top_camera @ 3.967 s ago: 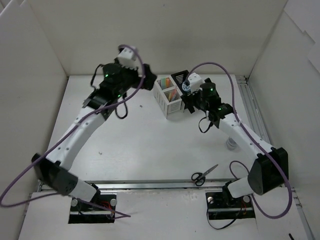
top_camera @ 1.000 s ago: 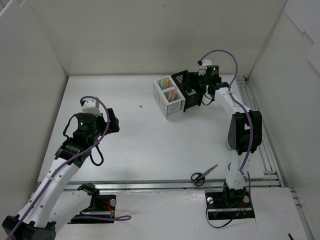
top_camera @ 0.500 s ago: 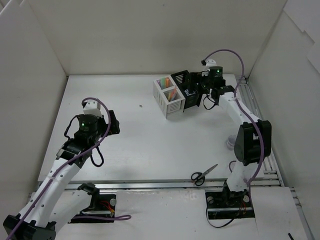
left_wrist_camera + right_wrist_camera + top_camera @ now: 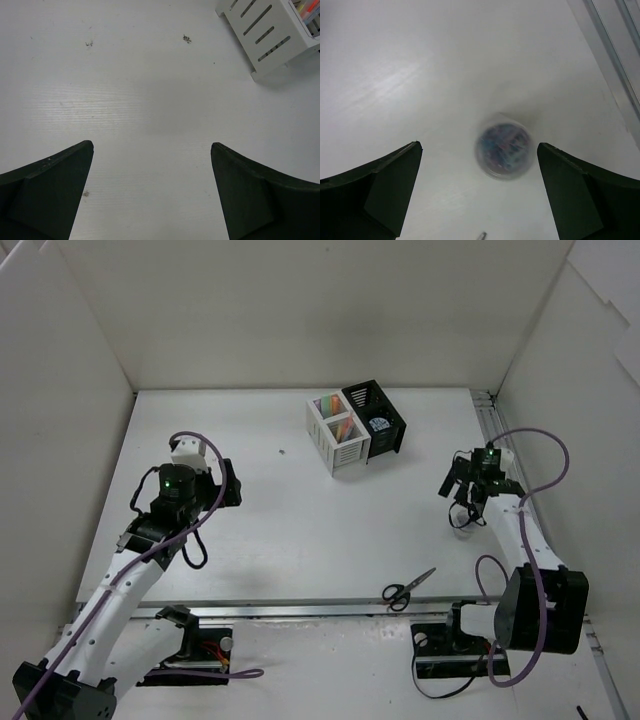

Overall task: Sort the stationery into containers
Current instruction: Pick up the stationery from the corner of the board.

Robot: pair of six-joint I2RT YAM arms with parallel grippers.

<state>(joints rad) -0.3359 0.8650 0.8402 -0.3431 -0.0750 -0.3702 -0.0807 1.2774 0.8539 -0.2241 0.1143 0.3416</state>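
Observation:
The joined containers stand at the back: a white two-compartment holder (image 4: 338,438) with coloured markers (image 4: 336,415) in it, and a black holder (image 4: 383,405) with a small blue-dotted round thing (image 4: 378,424) inside. My right gripper (image 4: 477,145) is open and points down over a round jar (image 4: 502,151) with a blue-speckled top. The jar looks blurred, lies below the fingers and is not touched. Black-handled scissors (image 4: 408,590) lie near the front rail. My left gripper (image 4: 152,145) is open above bare table, with the white holder's corner (image 4: 270,35) at its upper right.
White walls enclose the table on three sides. A metal rail (image 4: 510,490) runs along the right edge and another (image 4: 320,608) across the front by the arm bases. The scissors' tip (image 4: 481,235) shows just below the jar in the right wrist view.
My right arm has pulled back from the black holder and swung to the near right, over the jar. The blue-dotted thing now shows in the black holder. The left arm moved down and to the front left.

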